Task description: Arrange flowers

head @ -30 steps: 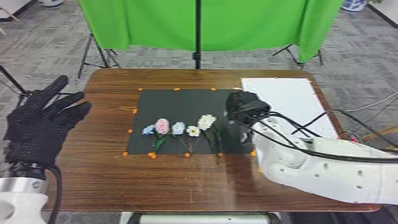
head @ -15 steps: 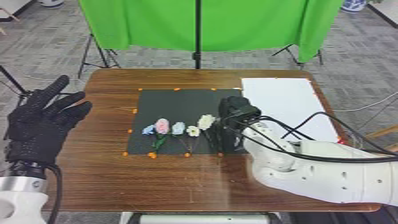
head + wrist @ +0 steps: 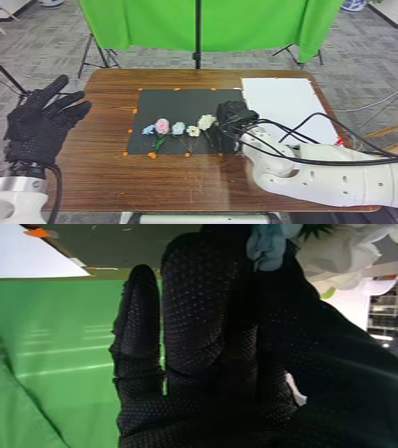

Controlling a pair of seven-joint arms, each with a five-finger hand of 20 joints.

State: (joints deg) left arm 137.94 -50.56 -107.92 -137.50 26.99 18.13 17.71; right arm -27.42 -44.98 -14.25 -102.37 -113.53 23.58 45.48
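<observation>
My right hand (image 3: 233, 114) is low over the right part of the black mat (image 3: 169, 102), just right of the large white flower (image 3: 206, 121). Left of that flower lie a small white one (image 3: 193, 131), a light blue one (image 3: 179, 128), a pink one (image 3: 162, 125) and a blue one (image 3: 148, 130) in a row, stems toward me. In the right wrist view, a light blue flower (image 3: 266, 249) shows beyond my right hand's fingers, close beside a white flower (image 3: 342, 256); its stem is hidden. My left hand (image 3: 43, 122) is at the table's left edge, fingers spread.
A white sheet (image 3: 282, 105) lies right of the mat, with the right arm's cables near its lower part. Orange markers (image 3: 152, 155) edge the mat. Beyond the brown table (image 3: 160, 185) a green cloth (image 3: 142, 25) hangs on a black stand.
My right hand has shifted left over the mat, toward the large white flower, and its arm has followed. The left hand and the row of flowers have kept still.
</observation>
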